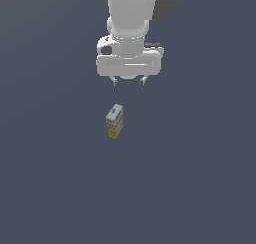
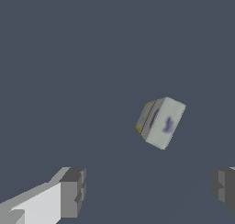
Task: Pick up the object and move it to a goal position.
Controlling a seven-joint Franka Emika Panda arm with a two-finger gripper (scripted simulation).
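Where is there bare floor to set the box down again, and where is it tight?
Bare floor lies all round the box, on both sides and toward the exterior view's bottom. The only crowded spot is between the box and the open gripper.

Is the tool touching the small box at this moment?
Apart. The exterior view shows bare floor between the tool and the box; the wrist view shows the box beyond both open fingers, between neither.

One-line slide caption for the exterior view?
White Panda arm's gripper, jaws open, hovers apart from the small upright box with pale grey-white top and yellow base.
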